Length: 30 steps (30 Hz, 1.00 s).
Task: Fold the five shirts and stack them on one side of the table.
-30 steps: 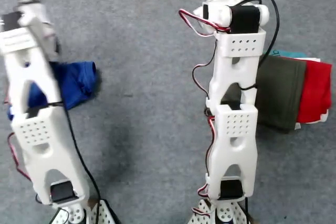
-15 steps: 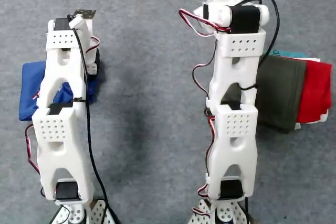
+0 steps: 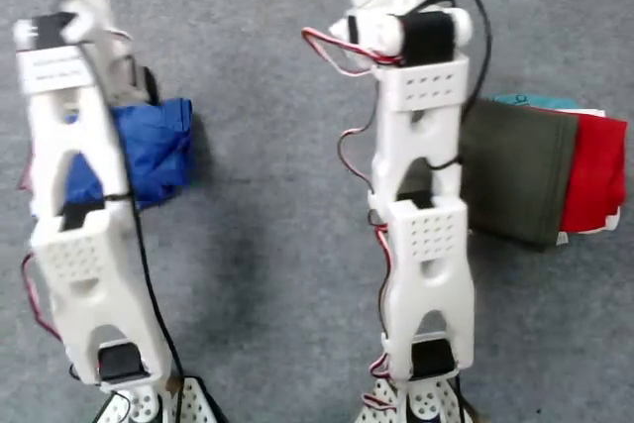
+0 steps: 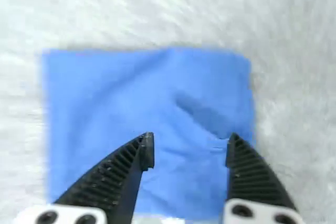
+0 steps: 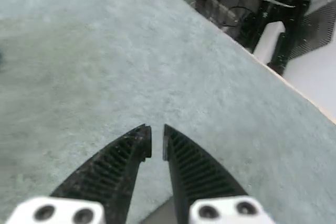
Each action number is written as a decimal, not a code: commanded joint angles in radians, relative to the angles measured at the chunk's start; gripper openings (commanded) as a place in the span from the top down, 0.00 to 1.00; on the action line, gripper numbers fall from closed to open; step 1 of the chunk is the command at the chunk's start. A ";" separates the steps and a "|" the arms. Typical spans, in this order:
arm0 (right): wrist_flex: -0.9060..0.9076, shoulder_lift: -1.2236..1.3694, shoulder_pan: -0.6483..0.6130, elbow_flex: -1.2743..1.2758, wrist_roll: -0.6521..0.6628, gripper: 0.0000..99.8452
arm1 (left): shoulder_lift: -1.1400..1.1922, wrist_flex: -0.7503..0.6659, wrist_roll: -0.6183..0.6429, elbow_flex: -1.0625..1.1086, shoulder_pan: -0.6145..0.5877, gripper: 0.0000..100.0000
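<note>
One soft, floppy blue shirt (image 3: 158,151) lies folded on the left of the table (image 3: 277,205). The left gripper (image 4: 189,148) hangs open over it; pinching a thick folded edge looks best. The right gripper (image 5: 156,142) is closed, empty.

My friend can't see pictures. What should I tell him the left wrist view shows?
A folded blue shirt lies flat on the grey table. The left hand hovers over it, its two black fingers spread open.
</note>
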 commanded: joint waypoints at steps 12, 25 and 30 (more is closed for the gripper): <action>-0.270 0.068 -0.516 0.217 -0.520 0.99 | -0.210 -0.293 -0.124 0.604 -0.513 0.97; -0.798 0.318 -0.566 0.446 -0.557 0.99 | -0.207 -0.379 -0.169 0.723 -0.651 0.97; -0.680 0.389 -0.529 0.386 -0.559 0.99 | -0.209 -0.377 -0.170 0.723 -0.668 0.97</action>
